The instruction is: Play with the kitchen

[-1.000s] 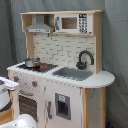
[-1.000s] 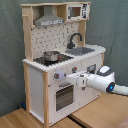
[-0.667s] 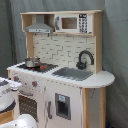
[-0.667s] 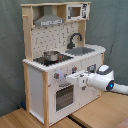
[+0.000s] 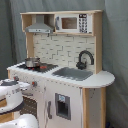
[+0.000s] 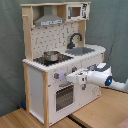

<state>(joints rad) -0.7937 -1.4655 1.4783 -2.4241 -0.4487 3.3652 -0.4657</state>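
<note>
The kitchen (image 5: 65,65) (image 6: 55,60) is a tall white and light-wood toy with a tile-patterned back, a grey hood (image 5: 40,26) (image 6: 49,20), a black faucet (image 5: 85,59) (image 6: 75,40), a sink (image 5: 74,73) (image 6: 82,50) and an oven door (image 6: 64,96). A metal pot (image 5: 32,62) (image 6: 50,56) stands on the stove. In the second exterior view my gripper (image 6: 69,78) reaches in from the second exterior view's right, right at the knob panel (image 6: 56,76) above the oven door. In the first exterior view the white arm (image 5: 10,95) shows at lower left, and the gripper is visible too.
A toy microwave (image 5: 75,22) (image 6: 76,11) sits in the top shelf. The kitchen stands on a wooden table (image 6: 100,112) with a seam running across it. A grey curtain (image 6: 10,50) hangs behind.
The arm has crept a little further toward the kitchen's front panel, rightward in the first exterior view. The kitchen and pot have not moved.
</note>
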